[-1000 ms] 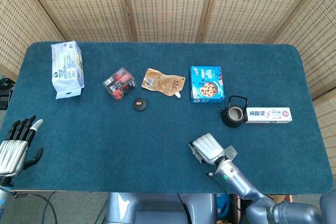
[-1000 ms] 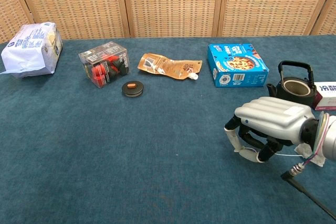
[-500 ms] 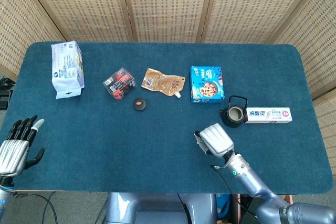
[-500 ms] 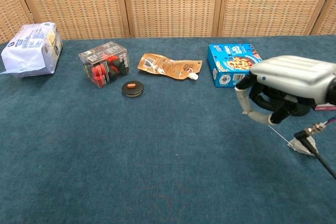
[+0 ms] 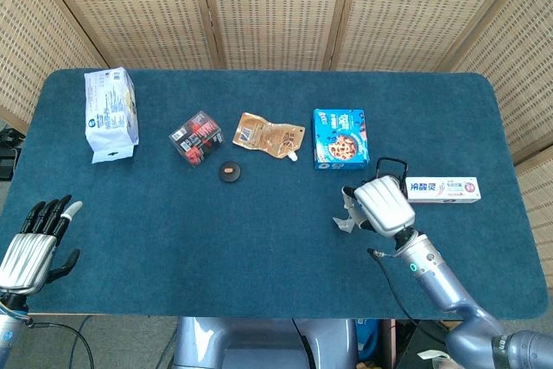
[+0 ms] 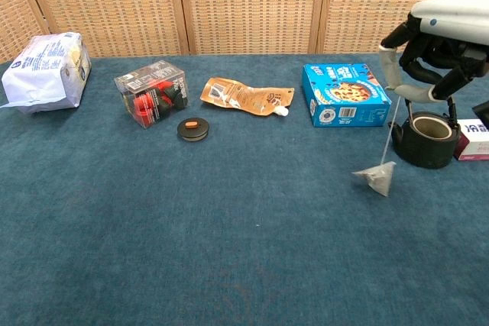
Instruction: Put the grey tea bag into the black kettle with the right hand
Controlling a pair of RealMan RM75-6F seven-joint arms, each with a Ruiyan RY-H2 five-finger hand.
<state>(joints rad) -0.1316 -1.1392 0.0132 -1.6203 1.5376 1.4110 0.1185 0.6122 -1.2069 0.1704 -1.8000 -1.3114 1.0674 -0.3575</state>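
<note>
My right hand [image 6: 434, 42] is raised at the far right and pinches the string of the grey tea bag [image 6: 377, 179]. The bag dangles on that string just left of the black kettle [image 6: 428, 140] and lower than its rim. The kettle stands upright with its handle up and its mouth uncovered. In the head view the right hand [image 5: 380, 205] covers most of the kettle, and the tea bag [image 5: 346, 224] shows at the hand's left edge. My left hand [image 5: 34, 246] is at the table's near left corner, fingers apart and holding nothing.
A blue cookie box [image 6: 345, 94] lies just left of the kettle, and a toothpaste box [image 5: 442, 188] lies to its right. Further left are a black round lid [image 6: 193, 128], an orange pouch [image 6: 246, 95], a clear box [image 6: 151, 93] and a white bag [image 6: 46, 70].
My right hand has risen from the table's near edge and moved right toward the kettle. The tea bag has come off the cloth and now hangs by its string.
</note>
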